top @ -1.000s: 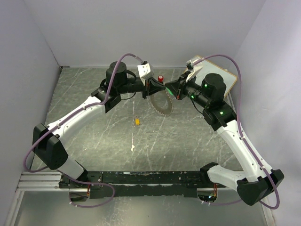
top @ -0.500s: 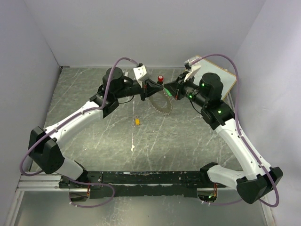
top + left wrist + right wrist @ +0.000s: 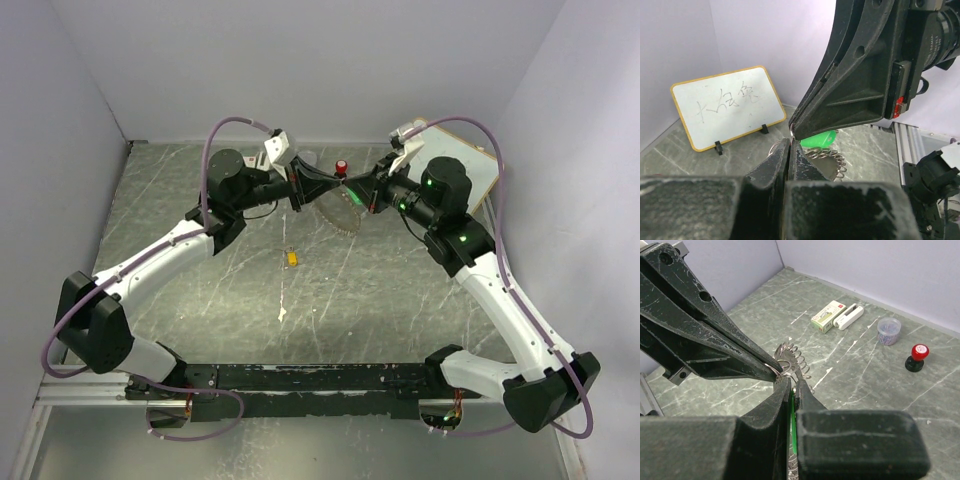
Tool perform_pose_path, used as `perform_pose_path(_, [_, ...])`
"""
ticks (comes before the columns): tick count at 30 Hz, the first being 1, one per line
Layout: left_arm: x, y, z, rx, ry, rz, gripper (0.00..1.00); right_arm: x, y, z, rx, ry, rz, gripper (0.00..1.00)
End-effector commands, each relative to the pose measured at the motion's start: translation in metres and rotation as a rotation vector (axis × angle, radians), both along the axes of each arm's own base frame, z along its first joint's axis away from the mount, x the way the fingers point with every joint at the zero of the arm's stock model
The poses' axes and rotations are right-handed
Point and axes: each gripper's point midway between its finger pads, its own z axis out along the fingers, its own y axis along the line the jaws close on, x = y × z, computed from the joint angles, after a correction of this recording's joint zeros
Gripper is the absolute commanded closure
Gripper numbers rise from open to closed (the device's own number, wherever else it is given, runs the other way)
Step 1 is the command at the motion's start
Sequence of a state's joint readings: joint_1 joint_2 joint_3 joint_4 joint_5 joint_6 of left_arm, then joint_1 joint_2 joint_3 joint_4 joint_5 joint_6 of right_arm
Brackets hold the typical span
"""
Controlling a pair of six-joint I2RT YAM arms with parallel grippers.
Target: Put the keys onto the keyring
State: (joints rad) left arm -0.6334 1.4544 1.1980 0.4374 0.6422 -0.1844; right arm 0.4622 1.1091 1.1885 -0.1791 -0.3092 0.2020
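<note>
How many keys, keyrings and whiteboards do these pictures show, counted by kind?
Keys: 2 (yellow key, green key)
Keyring: 1
Whiteboard: 1
Total: 4

The left arm (image 3: 170,245) pulls its wrist to the left and a little nearer, so the left jaws now lie flatter and point right toward the right arm (image 3: 470,250). The purple cable (image 3: 235,120) above the left arm arches higher and further left. The right jaws stay almost still, with only a small gap between the two tips. The keyring (image 3: 346,212) between them sits farther back than a second ago, its lower rim drawn up.
</note>
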Motion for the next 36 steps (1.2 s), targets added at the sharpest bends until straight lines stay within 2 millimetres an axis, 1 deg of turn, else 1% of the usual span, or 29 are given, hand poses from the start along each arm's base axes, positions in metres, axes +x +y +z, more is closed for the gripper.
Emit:
perform_pose_path(1, [-0.002,0.018,0.045,-0.138,-0.077,0.003,0.93,0.012,-0.014,-0.008,-0.035,-0.017,-0.074,1.0])
perform_pose_path(6, [0.0,0.02,0.039,-0.138,-0.061,0.016,0.93,0.012,-0.019,-0.003,-0.044,-0.03,-0.093,1.0])
perform_pose_path(8, [0.004,0.022,0.032,-0.124,-0.036,0.037,0.93,0.011,-0.02,0.005,-0.044,-0.044,-0.098,1.0])
perform_pose_path(9, [0.007,0.023,0.026,-0.109,-0.015,0.046,0.89,0.01,-0.021,0.009,-0.044,-0.05,-0.099,1.0])
perform_pose_path(10, [0.01,0.025,0.019,-0.097,0.004,0.059,0.77,0.01,-0.022,0.013,-0.044,-0.057,-0.102,1.0])
perform_pose_path(11, [0.013,0.028,0.013,-0.092,0.021,0.079,0.67,0.01,-0.023,0.017,-0.047,-0.063,-0.104,1.0])
perform_pose_path(13, [0.014,0.037,0.006,-0.101,0.037,0.118,0.54,0.01,-0.024,0.022,-0.055,-0.073,-0.107,1.0])
perform_pose_path(14, [0.014,0.041,0.004,-0.102,0.038,0.134,0.5,0.01,-0.024,0.023,-0.061,-0.074,-0.105,1.0])
perform_pose_path(17, [0.013,0.046,-0.001,-0.073,0.036,0.159,0.48,0.01,-0.024,0.025,-0.07,-0.075,-0.102,1.0])
perform_pose_path(20, [0.013,0.047,0.006,-0.05,0.005,0.16,0.48,0.011,-0.023,0.024,-0.082,-0.074,-0.097,1.0])
perform_pose_path(26, [0.012,0.039,0.015,-0.003,-0.025,0.116,0.48,0.011,-0.023,0.023,-0.096,-0.07,-0.094,1.0])
perform_pose_path(31, [0.006,0.021,0.017,0.031,-0.053,0.053,0.48,0.011,-0.021,0.023,-0.102,-0.069,-0.079,1.0])
perform_pose_path(36, [-0.004,-0.004,0.007,0.102,-0.068,-0.009,0.49,0.009,-0.02,0.023,-0.103,-0.07,-0.068,1.0])
